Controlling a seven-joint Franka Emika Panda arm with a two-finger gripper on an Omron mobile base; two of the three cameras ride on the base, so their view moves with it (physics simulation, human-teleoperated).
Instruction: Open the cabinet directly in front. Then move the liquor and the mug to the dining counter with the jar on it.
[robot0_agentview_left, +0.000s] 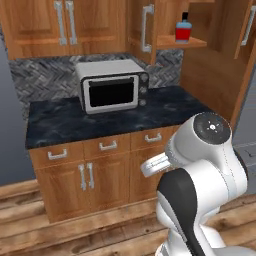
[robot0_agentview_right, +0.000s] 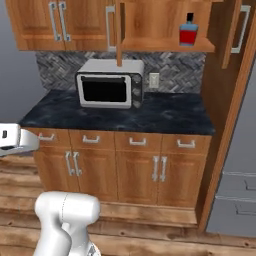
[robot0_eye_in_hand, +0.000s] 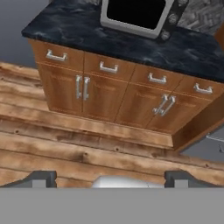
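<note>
Wooden kitchen fronts fill the frames. At upper right the cabinet stands with doors swung wide, the liquor upright on its shelf. Below, a toaster oven sits on the black bench. At the hand view's bottom, the tool is spread wide, holding nothing.

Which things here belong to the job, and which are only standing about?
For the job:
- cabinet, doors open
- liquor, on its inner shelf
- gripper, jaws open and empty

Only standing about:
- toaster oven
- black counter
- low cabinets
</note>
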